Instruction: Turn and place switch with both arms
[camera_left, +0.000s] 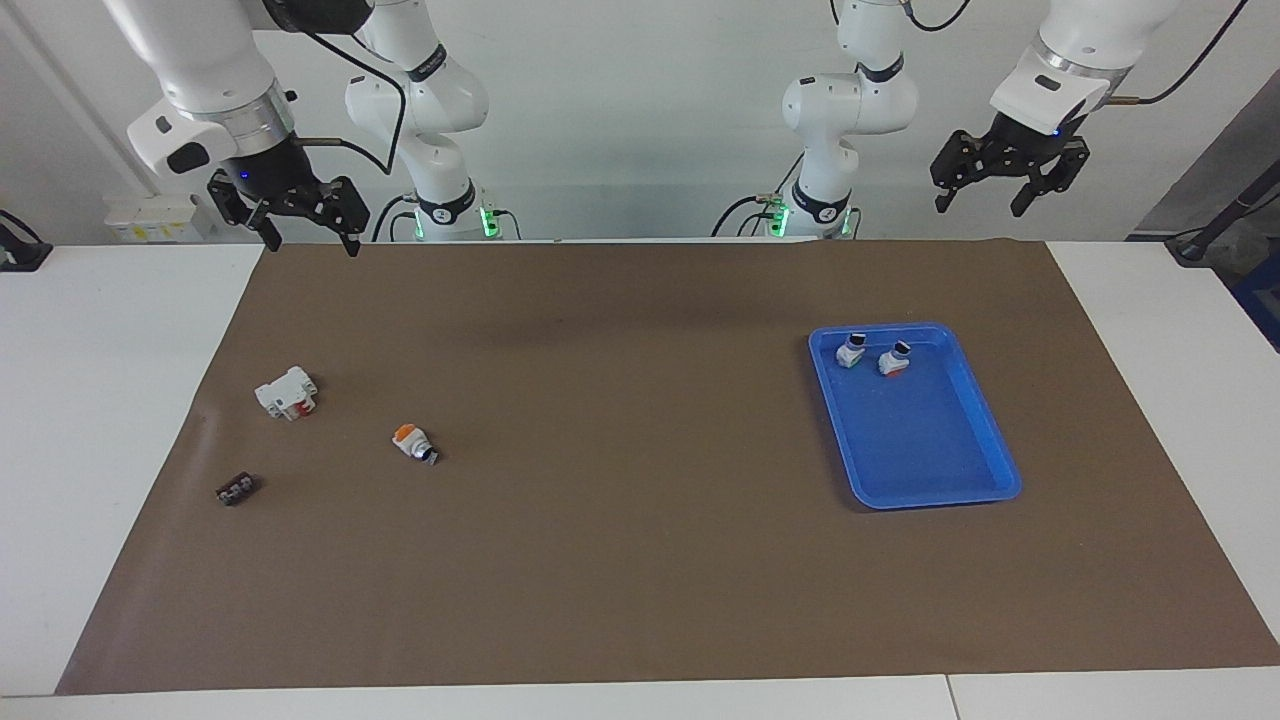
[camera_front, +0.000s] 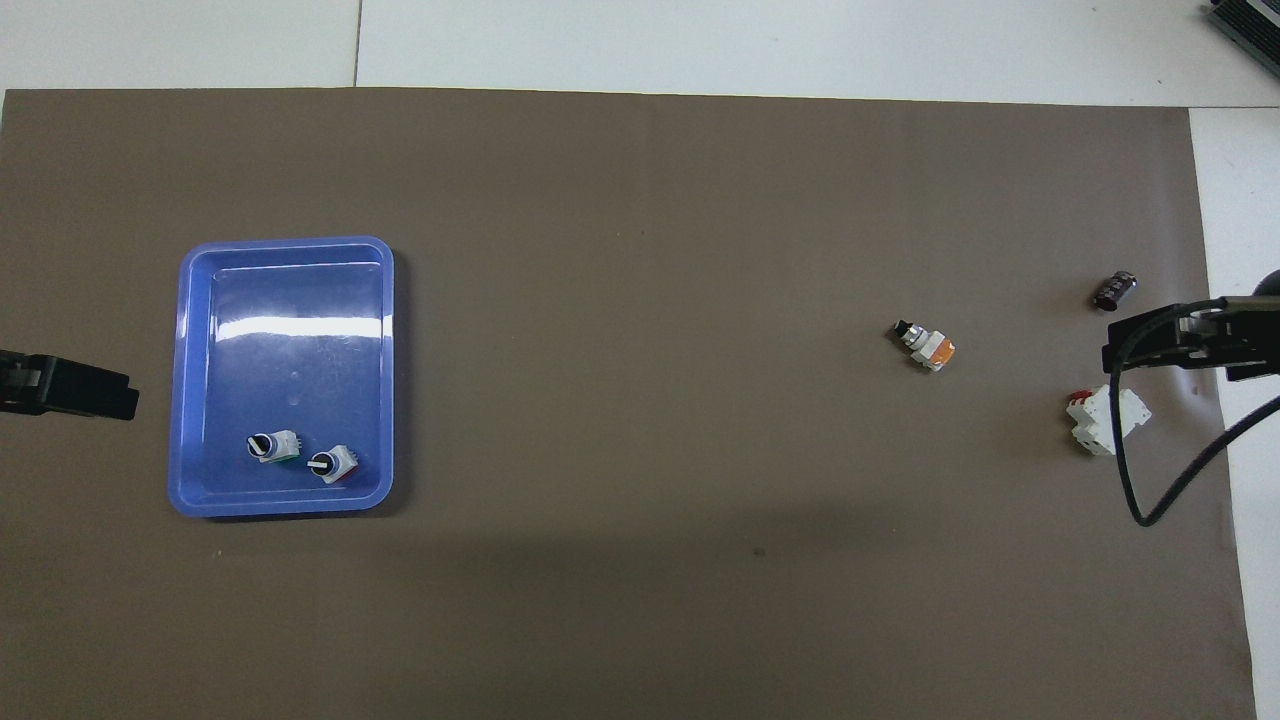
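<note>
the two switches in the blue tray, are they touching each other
Apart. The overhead view shows bare tray floor between the green-ended switch and the red-ended switch in the blue tray.
</note>
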